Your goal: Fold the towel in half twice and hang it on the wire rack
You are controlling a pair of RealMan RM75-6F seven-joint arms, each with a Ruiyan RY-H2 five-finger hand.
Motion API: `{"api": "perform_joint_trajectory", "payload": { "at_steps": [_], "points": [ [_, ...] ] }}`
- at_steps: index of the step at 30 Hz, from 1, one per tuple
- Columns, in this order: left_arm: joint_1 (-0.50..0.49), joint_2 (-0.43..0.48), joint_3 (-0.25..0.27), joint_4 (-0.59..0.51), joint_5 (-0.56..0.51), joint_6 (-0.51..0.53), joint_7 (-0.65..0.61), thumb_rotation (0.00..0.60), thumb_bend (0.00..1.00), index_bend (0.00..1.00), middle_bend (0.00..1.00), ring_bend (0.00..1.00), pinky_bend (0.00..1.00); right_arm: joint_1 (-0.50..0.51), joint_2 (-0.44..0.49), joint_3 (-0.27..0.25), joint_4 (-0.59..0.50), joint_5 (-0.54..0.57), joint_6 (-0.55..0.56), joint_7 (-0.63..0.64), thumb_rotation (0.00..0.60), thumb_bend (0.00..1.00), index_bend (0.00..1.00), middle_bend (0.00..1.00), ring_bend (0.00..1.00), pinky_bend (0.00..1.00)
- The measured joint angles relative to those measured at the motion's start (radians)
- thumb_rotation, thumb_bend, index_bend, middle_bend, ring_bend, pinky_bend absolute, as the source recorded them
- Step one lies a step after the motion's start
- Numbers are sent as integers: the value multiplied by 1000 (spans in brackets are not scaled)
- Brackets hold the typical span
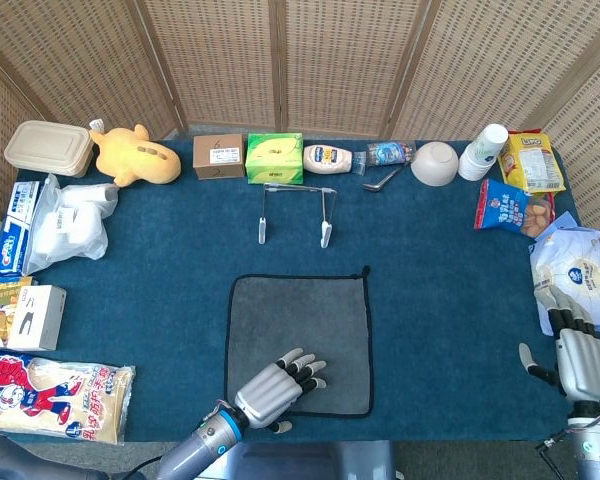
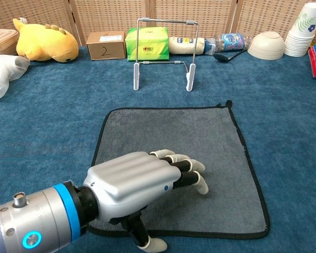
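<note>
The towel (image 1: 300, 344) lay flat and unfolded on the tabletop (image 1: 440, 300), in front of the wire rack (image 1: 295, 212), which stood upright and well apart from it toward the far side. No fold had yet been made, so the step in hand was judged to be the first grasp for folding.

The left hand (image 2: 142, 187) was held over the towel's near edge, palm down, with its fingers (image 2: 192, 167) spread and extended and nothing gripped; whether the fingertips touched the cloth could not be told. The right hand (image 1: 582, 364) was kept at the far right edge of the tabletop, well apart from the towel, its fingers apart and empty.

For the fold to be done well, the near edge or a near corner would best be pinched between thumb and a finger, so that only one layer was lifted. The cloth should then be carried straight toward the opposite edge, so that the black borders were brought into line. A grasp taken too far in from the edge would likely bunch the cloth.
</note>
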Motion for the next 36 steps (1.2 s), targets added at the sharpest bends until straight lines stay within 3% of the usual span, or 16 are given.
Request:
{"api": "perform_joint_trajectory", "payload": {
  "at_steps": [23, 36],
  "points": [
    [-32, -75, 0, 88, -19, 38, 15, 600, 282, 200, 99, 0, 0, -6, 4, 6, 3, 6, 2, 1, 600, 385, 96, 26, 0, 0],
    [-39, -106, -9, 124, -12, 65, -2, 600, 346, 210, 116, 0, 0, -13, 5, 9, 1, 11, 8, -4, 600, 385, 96, 26, 0, 0]
  ]
}}
